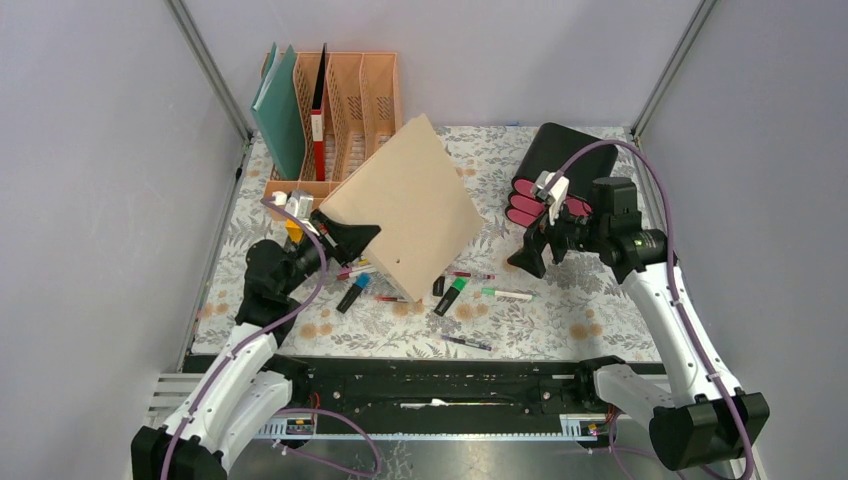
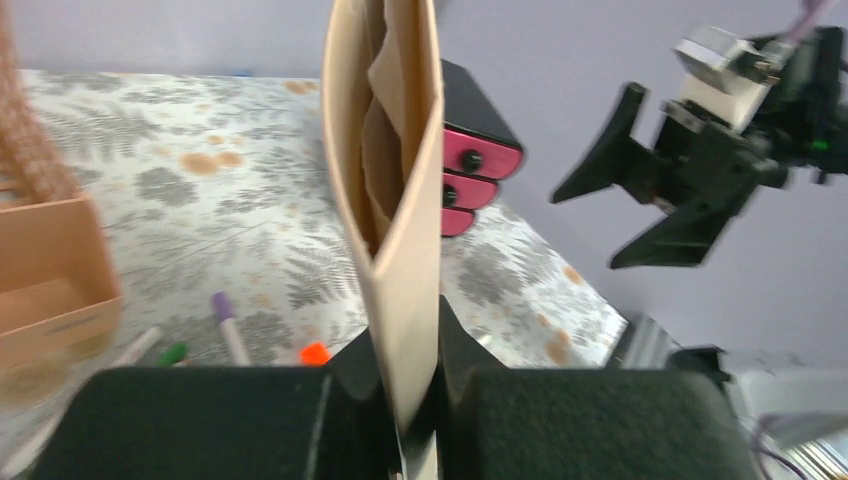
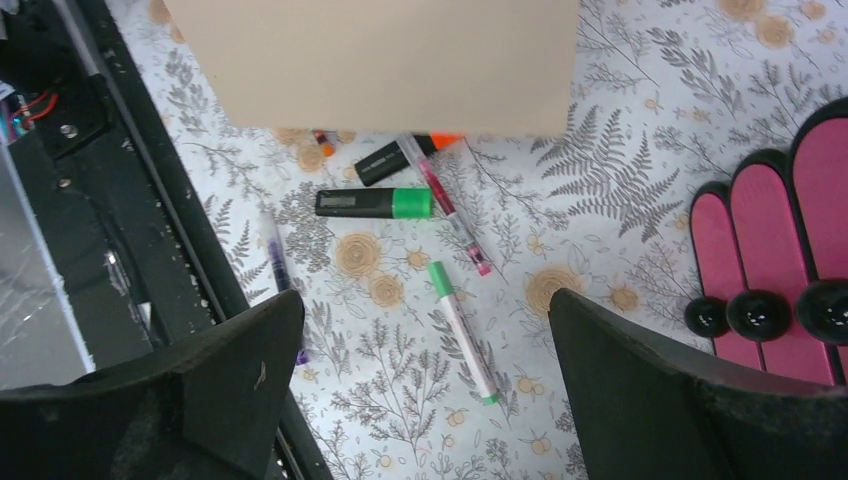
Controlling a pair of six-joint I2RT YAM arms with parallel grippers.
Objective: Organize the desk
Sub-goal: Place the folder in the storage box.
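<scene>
Left jaws, top view: clamped on the lower-left edge of a tan folder (image 1: 410,205), which is held tilted above the worktop (image 1: 570,320).
Right jaws, top view: apart and empty, hovering just in front of the black-and-pink drawer box (image 1: 565,160).
Worktop, top view: flowered cloth spread between grey walls, under both arms.
File rack (image 1: 355,100), top view: at the back left, holding green folders (image 1: 280,115) and a red-and-black binder (image 1: 318,125).
Pens, top view: scattered under and beside the tan folder, among them a green highlighter (image 1: 450,296) and a blue marker (image 1: 353,294).
Left wrist view: tan folder edge-on and upright, pinched between the jaws; drawer box behind it; a purple pen (image 2: 230,330) on the worktop.
Right wrist view: jaws wide apart over the worktop; green highlighter and a green-capped white pen (image 3: 460,330) below; pink drawer fronts at right.
</scene>
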